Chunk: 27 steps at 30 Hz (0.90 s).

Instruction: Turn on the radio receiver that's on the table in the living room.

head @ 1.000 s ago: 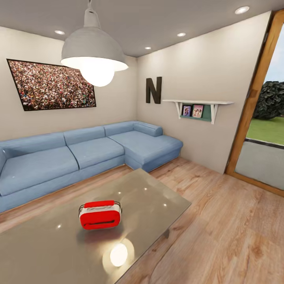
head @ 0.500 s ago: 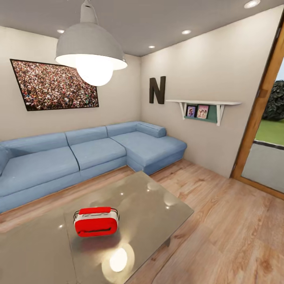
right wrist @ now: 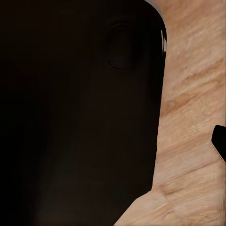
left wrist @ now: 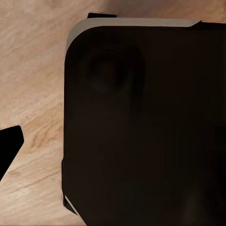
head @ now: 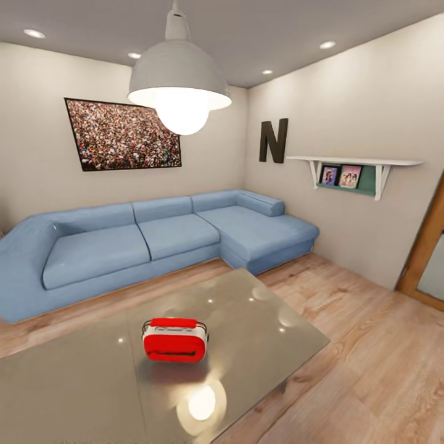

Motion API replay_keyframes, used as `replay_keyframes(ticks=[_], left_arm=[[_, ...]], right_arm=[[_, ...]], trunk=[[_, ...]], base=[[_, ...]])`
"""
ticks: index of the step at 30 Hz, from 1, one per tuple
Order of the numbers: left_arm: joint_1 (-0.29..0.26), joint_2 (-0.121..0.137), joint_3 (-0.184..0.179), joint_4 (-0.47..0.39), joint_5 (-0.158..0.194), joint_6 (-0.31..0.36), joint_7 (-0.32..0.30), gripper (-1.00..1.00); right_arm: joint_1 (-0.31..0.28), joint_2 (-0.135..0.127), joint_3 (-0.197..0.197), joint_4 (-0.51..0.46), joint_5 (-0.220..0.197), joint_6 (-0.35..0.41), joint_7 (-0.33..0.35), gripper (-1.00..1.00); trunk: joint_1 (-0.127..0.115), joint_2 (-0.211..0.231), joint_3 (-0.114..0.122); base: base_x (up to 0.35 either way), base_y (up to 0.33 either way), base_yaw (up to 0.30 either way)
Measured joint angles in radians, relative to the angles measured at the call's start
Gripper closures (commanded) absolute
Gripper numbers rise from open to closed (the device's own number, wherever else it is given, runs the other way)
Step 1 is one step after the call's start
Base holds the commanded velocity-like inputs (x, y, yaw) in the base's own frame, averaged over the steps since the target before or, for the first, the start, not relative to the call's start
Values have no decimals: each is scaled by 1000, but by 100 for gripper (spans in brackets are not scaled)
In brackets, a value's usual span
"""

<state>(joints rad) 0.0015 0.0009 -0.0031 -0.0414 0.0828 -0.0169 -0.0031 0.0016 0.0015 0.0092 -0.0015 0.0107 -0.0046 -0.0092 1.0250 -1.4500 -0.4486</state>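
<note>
From the head view, the radio receiver (head: 175,340) stands upright on the table (head: 80,382), a small red box with white trim and a thin loop handle arching over its top. It sits near the middle of the glossy grey top, just beside the seam that runs across the surface, and its red body is mirrored faintly in the gloss beneath it. A bright round reflection of the lamp lies on the table nearer the camera than the radio. Behind the table a blue L-shaped sofa (head: 160,240) runs along the back wall and turns along the right-hand wall. Above it hang a crowd picture (head: 123,134) and a black letter N (head: 274,140), and a white shelf (head: 357,164) on the right wall carries two small framed photos. A grey dome lamp (head: 179,80) hangs lit from the ceiling. The floor (head: 370,345) is light wood, and a wooden door frame stands at the right edge.

In the left wrist view, a large dark rounded body (left wrist: 141,127) with a pale rim covers most of the picture, with wood floor beside it; a small black tip pokes in at one edge — whether the fingers are wide or narrow, I cannot tell.

The right wrist view is much the same: a dark rounded body (right wrist: 75,108), wood floor alongside, a black tip at the edge — finger state cannot be told.
</note>
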Motion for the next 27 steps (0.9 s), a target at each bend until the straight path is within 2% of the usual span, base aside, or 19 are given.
replay_keyframes(ticks=[20, 27], left_arm=[[0, -1, 0, 0, 0, 0, 0, -100], [0, -1, -1, 0, 0, 1, 0, -100]], right_arm=[[0, 0, 0, 0, 0, 0, 0, -100], [0, 0, -1, 0, 0, 1, 0, -100]], trunk=[[0, 0, 0], [0, 0, 0]], base=[[0, 0, 270], [152, 0, 36]])
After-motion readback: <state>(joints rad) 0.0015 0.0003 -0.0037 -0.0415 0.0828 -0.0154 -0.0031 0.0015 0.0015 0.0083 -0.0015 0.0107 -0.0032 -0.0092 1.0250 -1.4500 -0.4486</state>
